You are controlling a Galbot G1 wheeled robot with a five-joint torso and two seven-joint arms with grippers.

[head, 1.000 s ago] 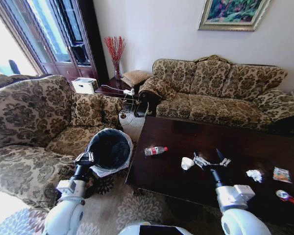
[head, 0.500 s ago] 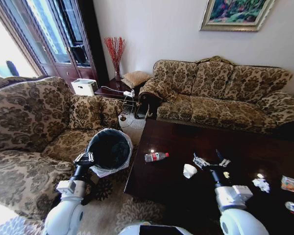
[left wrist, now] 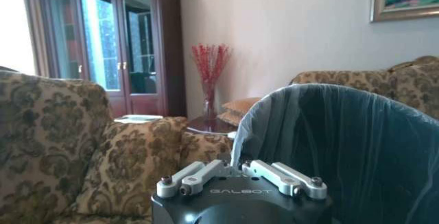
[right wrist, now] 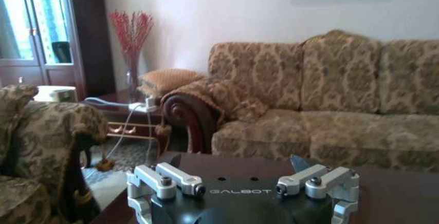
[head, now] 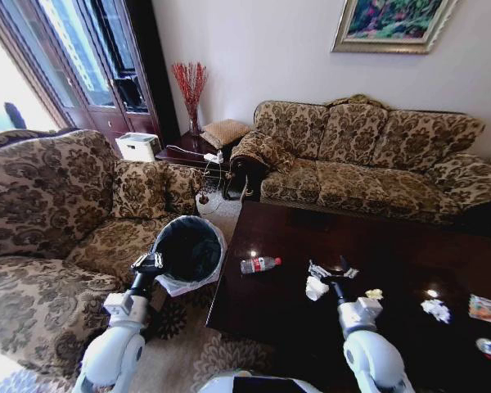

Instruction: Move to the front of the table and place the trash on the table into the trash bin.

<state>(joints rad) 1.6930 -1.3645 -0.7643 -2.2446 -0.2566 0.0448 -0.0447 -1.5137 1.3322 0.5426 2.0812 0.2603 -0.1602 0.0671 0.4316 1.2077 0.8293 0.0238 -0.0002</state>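
The right gripper [head: 334,270] hangs over the tabletop [head: 409,246], jaws spread and empty. A crumpled white paper [head: 315,287] lies just at its 7 o'clock, nearly beneath the fingers. The bottle [head: 259,264] lies at its 9 o'clock, long axis crosswise, red cap toward it. The left gripper [head: 146,263], fingers folded together, waits beside the trash bin [head: 190,246]

Dark glossy table [head: 409,246] has my trash scattered on it: bottle [head: 258,264] lying flat, crumpled paper [head: 315,287]. Bag-lined black bin [head: 188,250] sits beside its corner.
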